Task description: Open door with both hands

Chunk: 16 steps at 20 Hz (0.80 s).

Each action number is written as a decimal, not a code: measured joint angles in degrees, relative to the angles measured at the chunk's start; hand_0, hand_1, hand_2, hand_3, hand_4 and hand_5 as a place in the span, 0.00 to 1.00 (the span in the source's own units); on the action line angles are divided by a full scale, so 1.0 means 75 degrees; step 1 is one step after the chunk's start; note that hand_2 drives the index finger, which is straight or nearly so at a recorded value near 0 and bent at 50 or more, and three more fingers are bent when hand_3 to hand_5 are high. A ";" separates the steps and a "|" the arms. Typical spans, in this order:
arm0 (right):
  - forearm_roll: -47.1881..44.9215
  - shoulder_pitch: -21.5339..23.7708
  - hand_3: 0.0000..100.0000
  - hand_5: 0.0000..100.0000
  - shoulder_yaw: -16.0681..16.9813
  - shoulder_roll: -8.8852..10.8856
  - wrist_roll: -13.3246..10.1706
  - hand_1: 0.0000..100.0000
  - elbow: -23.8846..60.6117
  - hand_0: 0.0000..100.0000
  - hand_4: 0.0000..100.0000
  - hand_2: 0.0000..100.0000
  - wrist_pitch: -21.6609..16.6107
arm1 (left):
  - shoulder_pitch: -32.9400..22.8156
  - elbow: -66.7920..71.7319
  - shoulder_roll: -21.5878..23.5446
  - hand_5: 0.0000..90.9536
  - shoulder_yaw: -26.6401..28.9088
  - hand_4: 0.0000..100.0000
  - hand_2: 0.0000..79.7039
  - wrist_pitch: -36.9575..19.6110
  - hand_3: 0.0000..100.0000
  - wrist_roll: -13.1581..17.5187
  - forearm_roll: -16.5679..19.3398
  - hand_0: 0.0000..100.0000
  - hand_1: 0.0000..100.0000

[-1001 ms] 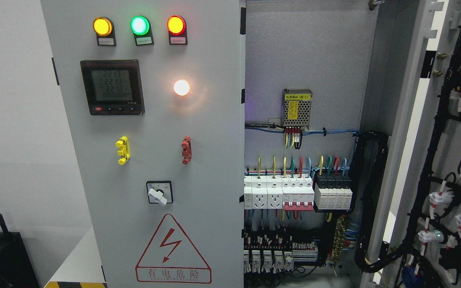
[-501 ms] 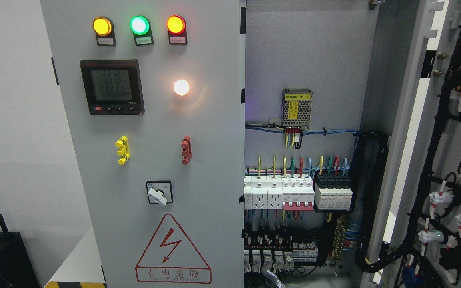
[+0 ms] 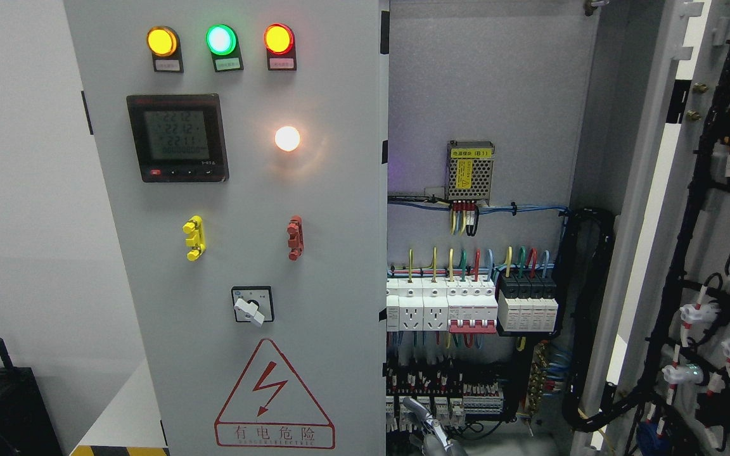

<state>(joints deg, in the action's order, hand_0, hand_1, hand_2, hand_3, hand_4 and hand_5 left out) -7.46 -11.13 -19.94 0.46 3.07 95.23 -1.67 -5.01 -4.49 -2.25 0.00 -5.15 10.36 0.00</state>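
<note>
The grey left cabinet door [image 3: 244, 253] stands closed, with three lamps, a meter, a rotary switch and a red warning triangle on its face. Its right edge [image 3: 383, 253] runs down the picture's middle. The right door [image 3: 707, 253] is swung wide open at the far right, its cabled inner side showing. My right hand [image 3: 428, 427] pokes up from the bottom edge just right of the closed door's edge, in front of the lower terminal rows. Its metal fingers [image 3: 414, 406] point upward and hold nothing. The left hand is out of view.
Inside the open half are a mesh-cased power supply [image 3: 470, 170], a row of breakers and sockets [image 3: 473, 307] and a black cable bundle [image 3: 583, 316]. A white wall lies at the left, with a dark box [image 3: 4, 411] at the lower left.
My right hand has risen into view from the bottom edge, climbing a little higher beside the closed door's right edge. Neither door has moved.
</note>
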 measured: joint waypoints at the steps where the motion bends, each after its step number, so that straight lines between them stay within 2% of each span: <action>1: -0.0007 -0.0058 0.00 0.00 0.0004 -0.0005 0.0000 0.00 -0.0044 0.21 0.00 0.00 0.0090 | 0.0000 0.0000 0.0000 0.00 0.0000 0.02 0.00 0.0000 0.00 0.0000 0.0000 0.00 0.00; 16: -0.0037 -0.0829 0.00 0.00 0.0038 -0.0046 0.0000 0.00 -0.0709 0.22 0.00 0.00 0.0457 | 0.0000 0.0000 0.0002 0.00 0.0000 0.03 0.00 -0.0003 0.00 0.0000 0.0000 0.00 0.00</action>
<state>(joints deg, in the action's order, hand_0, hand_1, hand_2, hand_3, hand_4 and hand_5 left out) -7.74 -17.34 -19.66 0.12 3.07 89.91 1.76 -5.01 -4.49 -2.24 0.00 -5.17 10.36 0.00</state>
